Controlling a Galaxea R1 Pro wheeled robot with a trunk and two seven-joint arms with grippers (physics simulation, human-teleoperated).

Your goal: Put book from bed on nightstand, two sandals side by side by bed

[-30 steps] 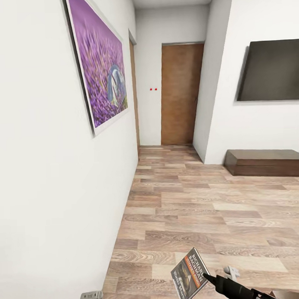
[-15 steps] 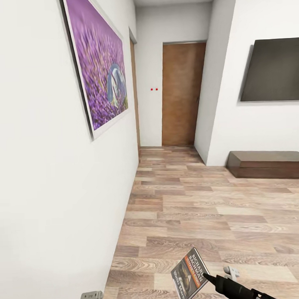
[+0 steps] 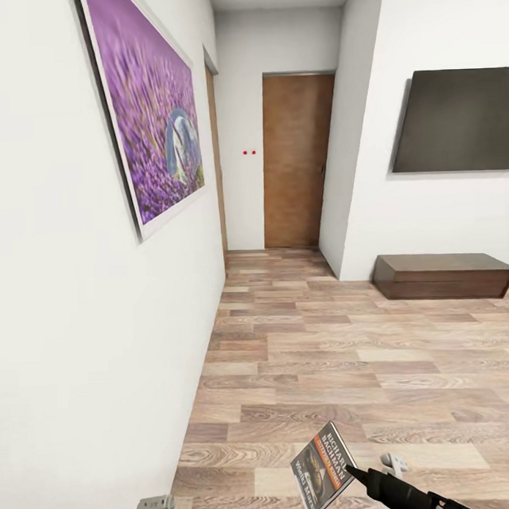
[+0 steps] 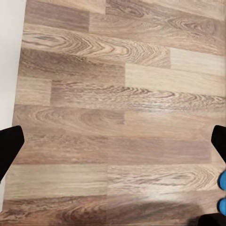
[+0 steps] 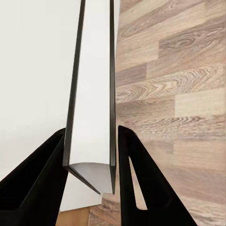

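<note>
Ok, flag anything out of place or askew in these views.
Nothing stands out. The thick dark-covered hardback book sits tilted in the right pincer, clamped between its fingers. The purple wall painting hangs flat.

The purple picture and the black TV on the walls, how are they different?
The purple picture shows lavender-coloured flowers with a pale shape in the middle; the black TV is blank and dark. The purple picture hangs on the near wall at the left of the head view, seen at a sharp slant; the black TV hangs on the far wall at the right, above a long low dark cabinet. Both are flat rectangles on white walls.
</note>
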